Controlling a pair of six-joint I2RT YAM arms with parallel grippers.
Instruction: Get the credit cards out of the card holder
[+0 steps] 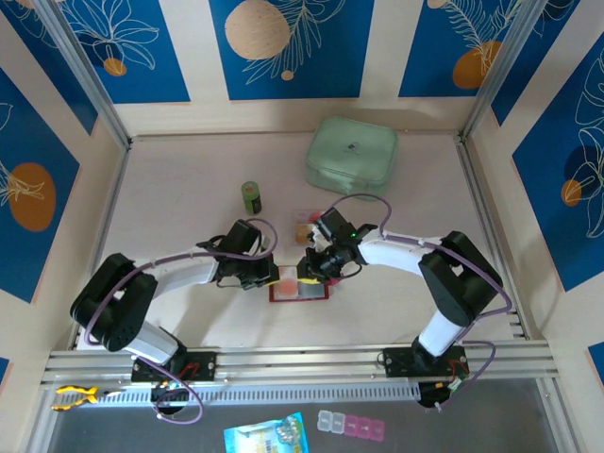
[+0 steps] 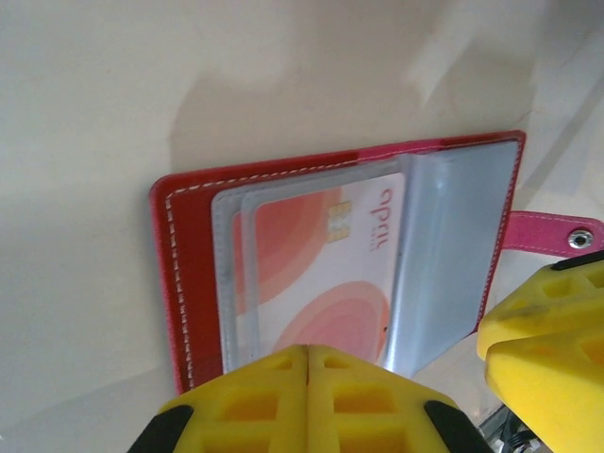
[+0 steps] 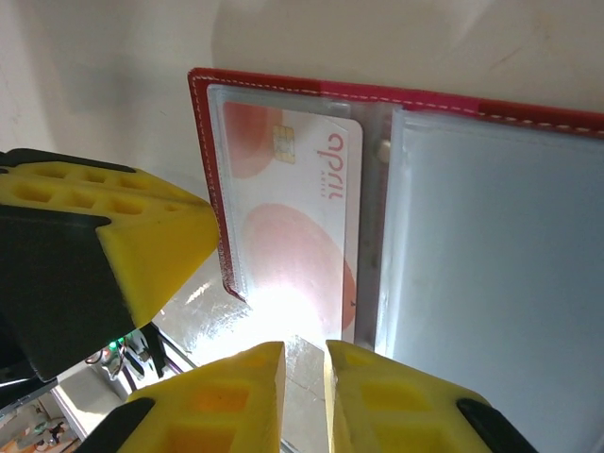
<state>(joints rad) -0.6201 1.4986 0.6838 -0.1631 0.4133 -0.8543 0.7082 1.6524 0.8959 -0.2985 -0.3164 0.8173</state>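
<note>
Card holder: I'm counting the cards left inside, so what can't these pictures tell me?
- Left wrist: the card's near edge is hidden behind the left gripper.
- Right wrist: glare washes out the card's lower end near the right gripper; the cloudy pocket hides any contents.
- Top view: the card holder is too small and partly under both grippers.

both arms reach inward from their bases with elbows bent and wrists tipped down, the grippers close to each other. the left gripper (image 2: 309, 396) has its yellow fingers pressed together; the right gripper (image 3: 304, 357) shows a narrow slit between its fingers.
</note>
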